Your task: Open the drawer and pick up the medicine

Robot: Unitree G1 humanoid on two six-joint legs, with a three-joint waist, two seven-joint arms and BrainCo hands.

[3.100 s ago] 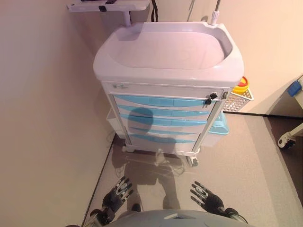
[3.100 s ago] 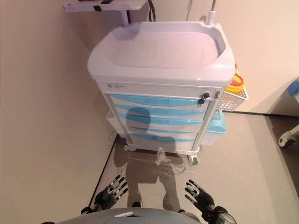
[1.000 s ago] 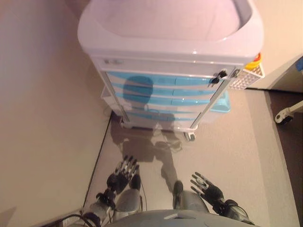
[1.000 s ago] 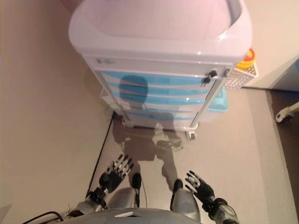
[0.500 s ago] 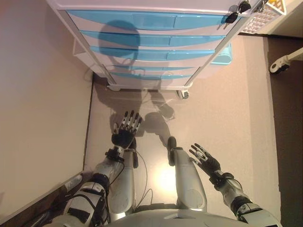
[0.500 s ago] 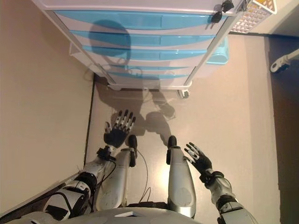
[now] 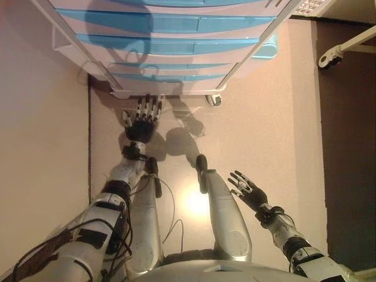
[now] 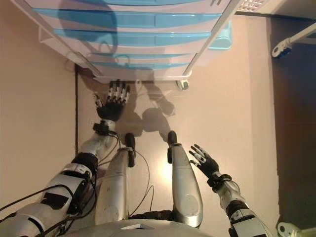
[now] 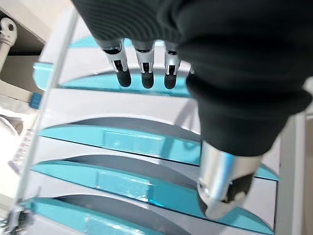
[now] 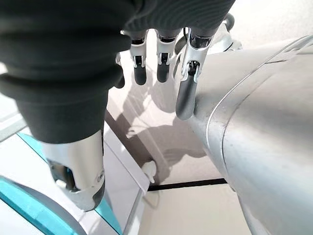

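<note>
While every blue drawer (image 7: 176, 23) at the frame's top is unopened, the left robot hand (image 7: 141, 120) reaches open-fingered and the right robot hand (image 7: 248, 189) hangs open, medicine unseen.

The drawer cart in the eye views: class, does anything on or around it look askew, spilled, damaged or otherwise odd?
Nothing stands out. The cart's blue-fronted drawers all sit shut and level, and no spill shows on the floor. The left robot hand is open near the cart's base; the right robot hand is open, lower down.
</note>
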